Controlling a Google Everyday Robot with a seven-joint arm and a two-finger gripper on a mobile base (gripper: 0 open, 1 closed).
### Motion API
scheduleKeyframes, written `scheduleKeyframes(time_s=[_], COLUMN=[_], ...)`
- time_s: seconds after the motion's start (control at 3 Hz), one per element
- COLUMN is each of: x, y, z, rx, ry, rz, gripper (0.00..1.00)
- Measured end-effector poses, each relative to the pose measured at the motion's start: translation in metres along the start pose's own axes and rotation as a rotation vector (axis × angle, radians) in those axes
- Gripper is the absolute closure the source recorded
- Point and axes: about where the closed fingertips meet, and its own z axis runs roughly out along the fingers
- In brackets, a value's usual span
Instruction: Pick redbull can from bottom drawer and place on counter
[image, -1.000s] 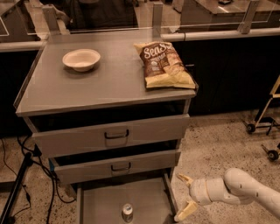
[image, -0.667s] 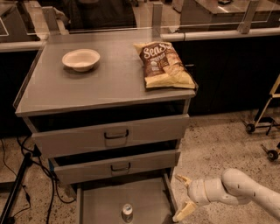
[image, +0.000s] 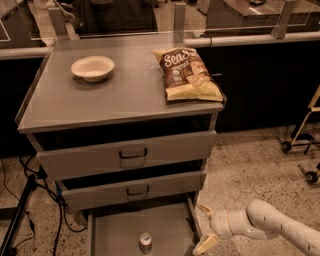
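The bottom drawer (image: 120, 232) stands open, its front cut off by the frame. It holds only the can (image: 145, 243), upright, its label unreadable. On the surface (image: 125, 100) sit a white bowl (image: 93, 67) and a chip bag (image: 190, 75) lettered "Sea S…". The gripper (image: 202, 228), fingers spread, hangs just right of the drawer, apart from the can.

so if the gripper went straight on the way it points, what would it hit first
Probably the right wall of the open grey metal bottom drawer; the gripper, fingers open, sits just outside it. Depth is unclear.
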Motion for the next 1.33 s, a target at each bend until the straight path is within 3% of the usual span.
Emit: scheduleKeyframes(time_s=[0.33,0.67,1.0,1.33], x=[0.015,0.022,0.022,0.031], y=[-0.004,0.002,0.002,0.007], z=[0.015,0.043,0.044,0.074], rx=[-0.006,-0.061,-0.061,-0.077], ry=[-0.014,-0.048,-0.048,-0.067], rz=[-0.003,0.0,0.0,-0.003], gripper=[0.0,0.0,0.0,0.0])
